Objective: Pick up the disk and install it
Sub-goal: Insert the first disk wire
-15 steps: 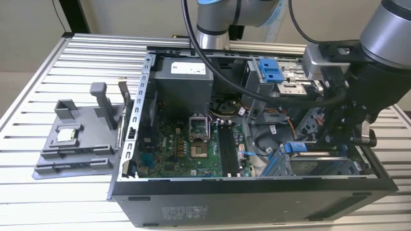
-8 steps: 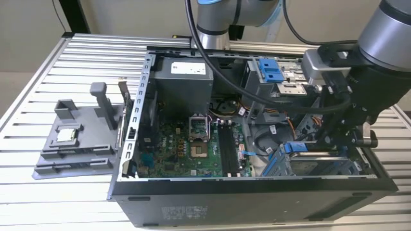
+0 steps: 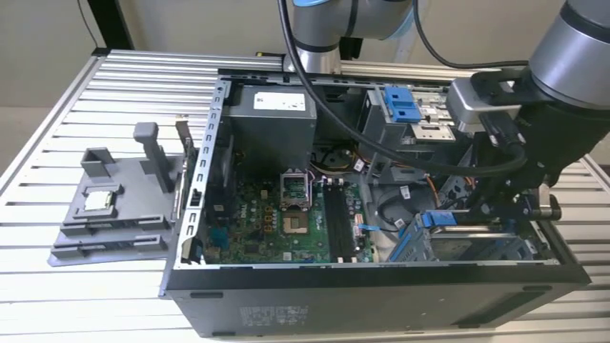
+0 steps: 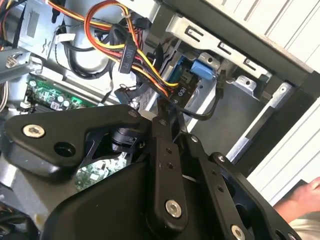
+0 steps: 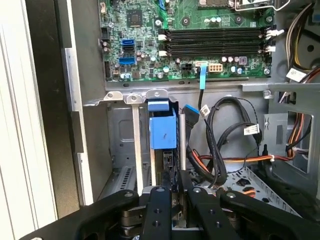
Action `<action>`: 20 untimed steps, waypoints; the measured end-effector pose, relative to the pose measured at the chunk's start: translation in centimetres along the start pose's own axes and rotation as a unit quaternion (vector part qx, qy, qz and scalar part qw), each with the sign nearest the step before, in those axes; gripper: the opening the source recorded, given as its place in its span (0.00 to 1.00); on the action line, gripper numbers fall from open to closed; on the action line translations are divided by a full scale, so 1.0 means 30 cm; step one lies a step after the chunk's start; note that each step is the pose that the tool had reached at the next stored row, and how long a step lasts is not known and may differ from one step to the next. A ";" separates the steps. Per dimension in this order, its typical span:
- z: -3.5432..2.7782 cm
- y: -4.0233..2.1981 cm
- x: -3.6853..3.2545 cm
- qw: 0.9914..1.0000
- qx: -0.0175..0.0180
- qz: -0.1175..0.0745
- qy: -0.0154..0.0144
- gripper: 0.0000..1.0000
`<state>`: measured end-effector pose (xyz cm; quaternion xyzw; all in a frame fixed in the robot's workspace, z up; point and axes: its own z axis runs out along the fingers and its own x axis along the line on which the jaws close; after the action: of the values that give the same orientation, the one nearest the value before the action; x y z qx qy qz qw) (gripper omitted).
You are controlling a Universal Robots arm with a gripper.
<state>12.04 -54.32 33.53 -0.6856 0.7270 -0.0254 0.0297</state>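
One arm reaches into the open computer case [image 3: 372, 286] on the slatted surface [image 3: 76, 286], its hand [image 3: 472, 213] low in the drive cage at the corner toward the exterior view's right. The disk [image 3: 441, 219] stands on edge in that cage beside the green board [image 3: 286, 214], framed by its blue bracket, and the hand's fingers [image 5: 159, 210] look pressed together, their tips right at the disk's near edge, though whether they touch it I cannot tell. A grey tray [image 3: 114, 207] lies on the surface outside the case, toward the exterior view's left
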 end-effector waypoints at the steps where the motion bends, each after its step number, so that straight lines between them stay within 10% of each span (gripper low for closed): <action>1: 0.000 0.000 0.000 1.000 0.000 -0.001 0.000 0.00; 8: -0.019 0.000 -0.001 1.000 0.000 -0.003 0.000 0.00; 15: -0.019 0.000 -0.002 1.000 -0.006 -0.006 0.024 0.00; 20: -0.017 0.000 -0.014 1.000 -0.006 -0.007 0.025 0.00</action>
<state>12.02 -53.89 34.06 -0.6897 0.7230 -0.0383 0.0069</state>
